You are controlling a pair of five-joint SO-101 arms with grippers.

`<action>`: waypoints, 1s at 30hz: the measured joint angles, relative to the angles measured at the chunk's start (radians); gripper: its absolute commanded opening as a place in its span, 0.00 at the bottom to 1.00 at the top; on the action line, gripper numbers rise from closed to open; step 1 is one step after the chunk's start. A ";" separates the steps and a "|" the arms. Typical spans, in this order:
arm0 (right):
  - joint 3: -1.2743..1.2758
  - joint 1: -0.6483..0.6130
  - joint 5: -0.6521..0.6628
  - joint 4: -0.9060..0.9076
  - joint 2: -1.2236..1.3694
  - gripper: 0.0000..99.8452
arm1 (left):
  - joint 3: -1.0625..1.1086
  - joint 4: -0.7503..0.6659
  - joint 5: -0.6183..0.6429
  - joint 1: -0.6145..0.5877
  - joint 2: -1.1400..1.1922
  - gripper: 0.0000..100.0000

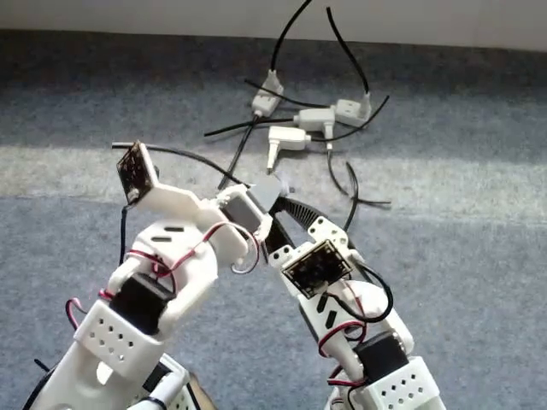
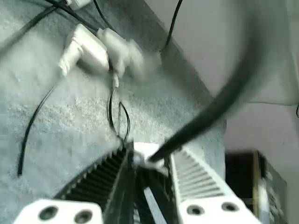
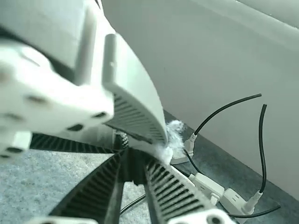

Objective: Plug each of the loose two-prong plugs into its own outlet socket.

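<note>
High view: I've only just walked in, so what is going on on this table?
Two robot arms meet over the middle of the grey table. The left gripper is closed on a small white plug trailing a black cable, and the right gripper sits close beside it. More white plugs and sockets lie tangled farther back.

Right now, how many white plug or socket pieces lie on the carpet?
4, clustered: nearest piece, leftmost piece, middle piece, rightmost piece. Others may be hidden.
</note>
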 measured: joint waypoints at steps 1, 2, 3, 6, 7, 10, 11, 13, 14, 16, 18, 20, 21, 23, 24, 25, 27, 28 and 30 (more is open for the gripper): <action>-0.002 0.002 0.000 -0.018 0.023 0.01 | 0.002 0.005 0.000 -0.005 -0.023 0.01; -0.002 0.002 0.006 -0.035 0.046 0.01 | 0.012 0.006 0.000 -0.014 -0.043 0.01; 0.006 0.005 0.020 -0.048 0.069 0.01 | 0.020 0.008 0.000 -0.026 -0.057 0.01; 0.012 0.054 0.049 -0.066 0.164 0.01 | 0.023 0.009 0.003 -0.048 -0.091 0.01; 0.025 0.064 0.052 -0.064 0.180 0.01 | 0.023 0.009 0.000 -0.048 -0.104 0.01; 0.021 0.068 0.061 -0.068 0.178 0.01 | 0.025 0.009 0.003 -0.048 -0.104 0.01; 0.021 0.069 0.061 -0.069 0.190 0.01 | 0.025 0.012 0.003 -0.048 -0.106 0.01; 0.025 0.068 0.063 -0.069 0.192 0.01 | 0.025 0.015 0.003 -0.044 -0.109 0.01; 0.023 0.068 0.063 -0.071 0.190 0.01 | 0.025 0.015 0.003 -0.044 -0.109 0.01; 0.023 0.068 0.063 -0.071 0.192 0.01 | 0.025 0.015 0.003 -0.048 -0.095 0.01; 0.023 0.069 0.063 -0.071 0.190 0.01 | 0.025 0.000 0.003 -0.049 -0.052 0.01; 0.023 0.068 0.063 -0.069 0.192 0.01 | 0.025 -0.032 0.003 -0.048 0.017 0.01; 0.023 0.068 0.063 -0.064 0.190 0.01 | 0.025 -0.051 0.003 -0.054 0.057 0.01; 0.023 0.068 0.063 -0.021 0.161 0.01 | 0.025 -0.092 0.003 -0.068 0.144 0.01; 0.023 0.068 0.063 0.003 0.133 0.01 | 0.025 -0.109 0.003 -0.069 0.181 0.01; 0.023 0.068 0.063 0.029 0.092 0.01 | 0.025 -0.127 0.003 -0.068 0.215 0.01; 0.023 0.068 0.063 0.087 -0.006 0.01 | 0.025 -0.150 0.003 -0.061 0.252 0.01; 0.023 0.068 0.063 0.120 -0.064 0.01 | 0.025 -0.153 0.003 -0.061 0.255 0.01; 0.023 0.044 0.063 0.176 -0.178 0.01 | 0.025 -0.155 0.003 -0.068 0.255 0.01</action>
